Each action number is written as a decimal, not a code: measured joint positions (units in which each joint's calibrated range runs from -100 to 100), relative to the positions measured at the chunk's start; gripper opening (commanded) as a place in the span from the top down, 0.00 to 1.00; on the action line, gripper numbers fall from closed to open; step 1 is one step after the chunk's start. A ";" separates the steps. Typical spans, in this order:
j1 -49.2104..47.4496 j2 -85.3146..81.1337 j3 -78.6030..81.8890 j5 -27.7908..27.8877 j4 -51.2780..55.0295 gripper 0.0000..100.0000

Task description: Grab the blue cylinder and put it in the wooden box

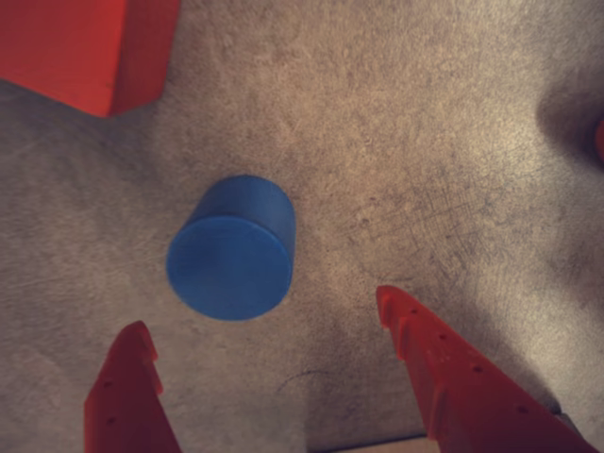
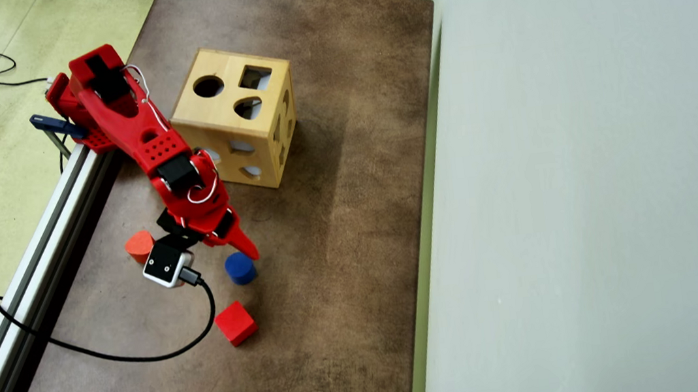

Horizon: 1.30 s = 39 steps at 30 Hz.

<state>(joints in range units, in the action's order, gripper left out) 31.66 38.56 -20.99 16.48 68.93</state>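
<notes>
The blue cylinder stands upright on the brown mat, just ahead of my red gripper and nearer its left finger than its right finger. The jaws stand wide apart and hold nothing. In the overhead view the cylinder lies just below the gripper, whose one visible finger points down beside it. The wooden box, a light-wood cube with cut-outs, stands up the table behind the arm, well apart from the cylinder.
A red cube lies just beyond the cylinder and shows at the wrist view's top left. An orange-red rounded block sits left of the wrist camera. A black cable loops over the mat. A metal rail runs along the left edge.
</notes>
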 measured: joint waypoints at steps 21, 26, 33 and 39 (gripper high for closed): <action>0.07 4.49 -0.27 -4.69 -6.38 0.63; 0.07 5.76 -0.27 -4.84 -9.04 0.63; 0.07 5.93 -0.27 -4.88 -12.99 0.63; 0.07 5.93 -0.27 -6.06 -12.99 0.75</action>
<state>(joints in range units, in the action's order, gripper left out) 31.73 44.49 -21.26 10.43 55.93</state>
